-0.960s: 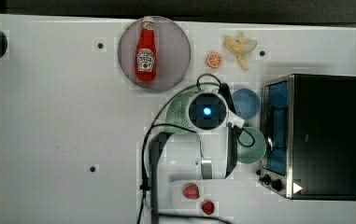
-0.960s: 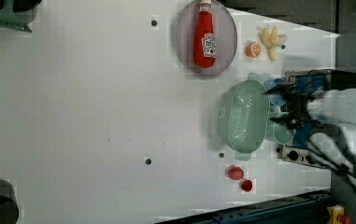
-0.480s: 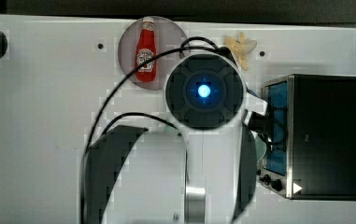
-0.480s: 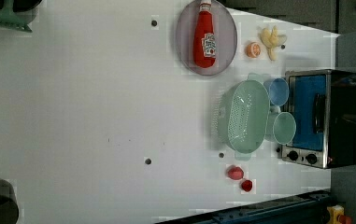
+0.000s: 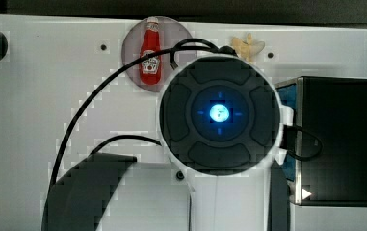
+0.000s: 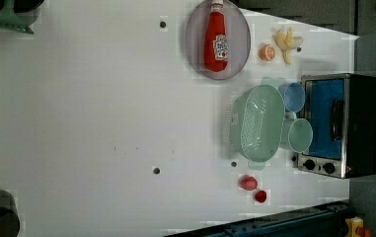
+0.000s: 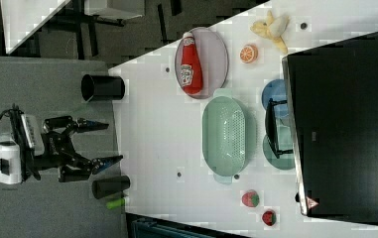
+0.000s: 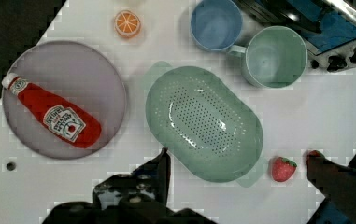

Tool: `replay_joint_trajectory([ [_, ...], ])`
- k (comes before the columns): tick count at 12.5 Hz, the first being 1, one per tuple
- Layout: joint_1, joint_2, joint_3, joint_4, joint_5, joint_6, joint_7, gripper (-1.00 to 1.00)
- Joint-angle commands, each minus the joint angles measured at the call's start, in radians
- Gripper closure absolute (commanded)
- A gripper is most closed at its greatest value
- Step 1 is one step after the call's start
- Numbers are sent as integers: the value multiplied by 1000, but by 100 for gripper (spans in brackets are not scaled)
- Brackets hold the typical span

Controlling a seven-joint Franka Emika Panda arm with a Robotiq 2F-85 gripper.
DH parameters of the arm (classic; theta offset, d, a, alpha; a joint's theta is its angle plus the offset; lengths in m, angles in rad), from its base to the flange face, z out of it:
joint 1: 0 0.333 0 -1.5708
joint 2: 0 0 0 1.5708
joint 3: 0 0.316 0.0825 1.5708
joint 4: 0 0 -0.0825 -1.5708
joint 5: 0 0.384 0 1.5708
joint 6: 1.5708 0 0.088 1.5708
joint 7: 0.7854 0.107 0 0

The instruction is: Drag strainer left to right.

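Note:
The strainer [image 6: 260,123] is a pale mint-green oval colander resting flat on the white table, right in front of the toaster oven [image 6: 341,126] and against two mugs. It also appears as the strainer [image 7: 224,136] in the right view and the strainer [image 8: 203,123] in the wrist view. My gripper [image 7: 106,143] hangs high above the table, open, holding nothing. In the wrist view the gripper [image 8: 238,156] looks straight down, with one dark finger [image 8: 160,169] on each side of the strainer's near end and well clear of it. The arm's wrist [image 5: 219,113] looms large in the top view.
A blue mug [image 6: 294,96] and a green mug [image 6: 300,135] stand between strainer and oven. A ketchup bottle [image 6: 216,37] lies on a grey plate [image 6: 195,54]. An orange half [image 6: 267,52], bananas [image 6: 286,40] and two strawberries [image 6: 248,183] lie nearby. The left view's left side is mostly bare table.
The arm has risen straight up from the strainer toward the top camera and has left the left view. The strainer has not moved. The fingers stay open.

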Motion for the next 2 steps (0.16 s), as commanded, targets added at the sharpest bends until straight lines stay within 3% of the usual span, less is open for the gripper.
replay_joint_trajectory([
  [1, -11, 13, -22, -9, 23, -10, -77, -100],
  [2, -11, 13, -24, -9, 23, -9, -77, -100],
])
